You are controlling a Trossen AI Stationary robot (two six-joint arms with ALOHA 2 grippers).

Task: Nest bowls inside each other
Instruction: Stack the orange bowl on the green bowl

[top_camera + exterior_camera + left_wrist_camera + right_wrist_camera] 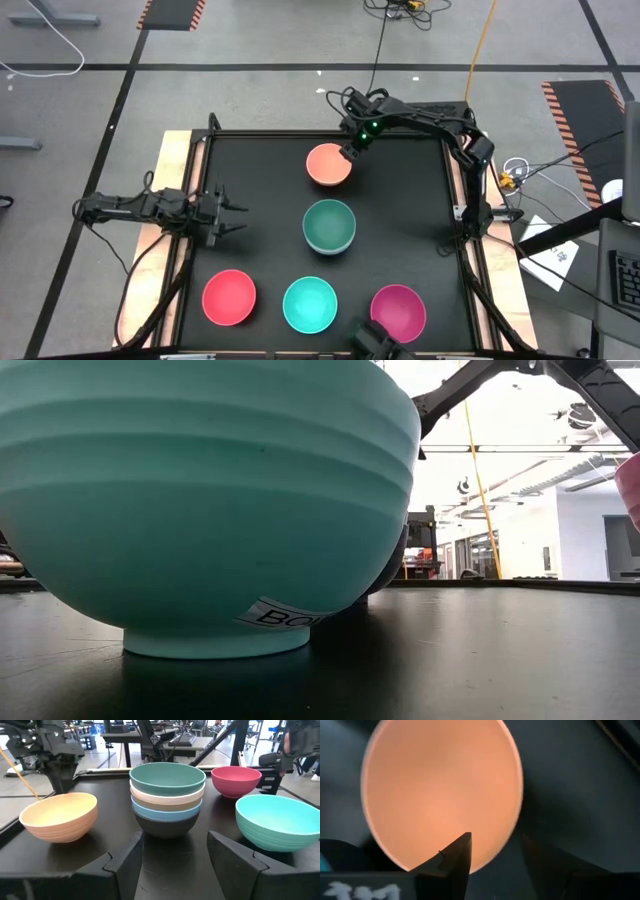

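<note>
The peach-orange bowl (328, 164) (440, 795) (57, 815) stands on its foot at the table's far middle. My right gripper (352, 150) (495, 870) hangs open over its far-right rim, one finger above the inside and one outside. A stack of bowls (329, 226) (167, 800) stands mid-table, dark green on top and black at the bottom. Red-pink (229, 297), turquoise (310, 305) (200, 500) and magenta (398, 312) (235, 780) bowls stand singly along the near edge. My left gripper (238, 215) (175, 855) waits open at the table's left, pointing at the stack. My right gripper comes from above, pointing down, and stands astride the peach-orange bowl's far-right rim (492, 862). One finger (455, 857) is over the hollow and the other outside the wall. Whether either finger touches the rim I cannot tell. The bowl rests on the table.
The black tabletop (260, 170) has free room on its left and right sides. A raised frame (455, 180) runs round the table. A dark object reaches in over the near edge by the magenta bowl.
</note>
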